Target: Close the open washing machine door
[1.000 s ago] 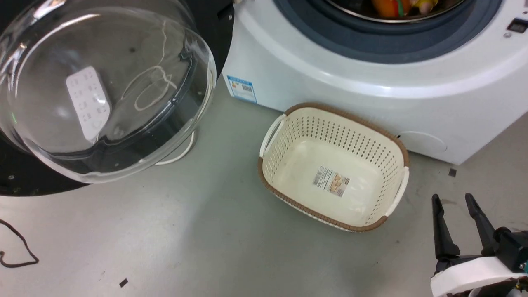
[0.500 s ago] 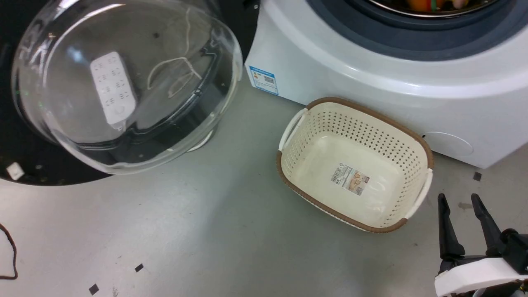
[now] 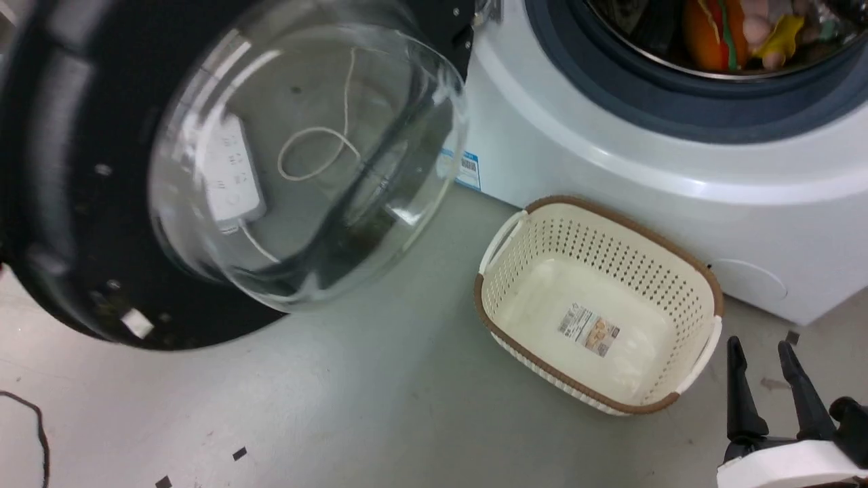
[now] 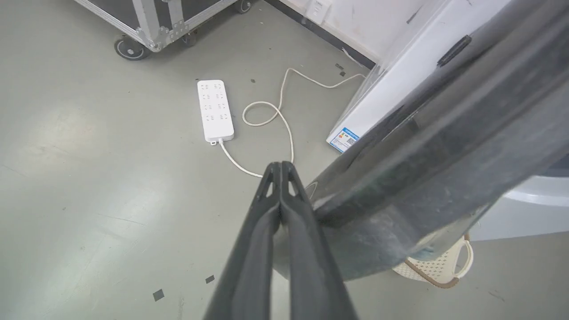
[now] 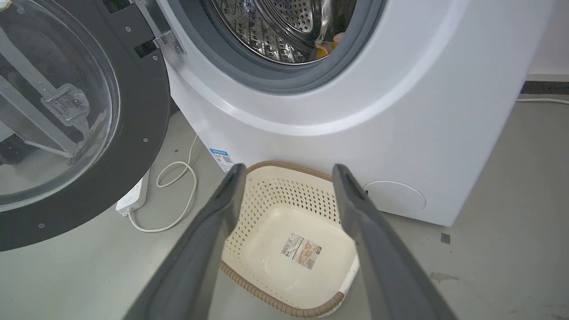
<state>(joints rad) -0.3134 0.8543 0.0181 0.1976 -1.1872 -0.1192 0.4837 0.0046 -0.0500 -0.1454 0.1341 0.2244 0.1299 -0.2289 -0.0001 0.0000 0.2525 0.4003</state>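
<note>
Illumination is bright, even and diffuse, from overhead. Shadows are soft: a faint one hugs the basket (image 3: 610,257) on the floor (image 3: 407,407) in front of the washing machine (image 3: 610,176).

Glare: white streaks cross the upper left of the glass in the washing machine door (image 3: 305,224), left of the washing machine. The power strip (image 3: 230,169) and cable (image 3: 315,152) seen through that glass appear bent. The drum (image 5: 284,26) inside the washing machine glints.

Focus: in the left wrist view the door rim, close to the lens, is smeared and soft, as is the base of the left gripper (image 4: 281,165). The right gripper (image 5: 289,171) blurs toward the bottom edge.

Distortion: in the right wrist view the washing machine front bows outward.
</note>
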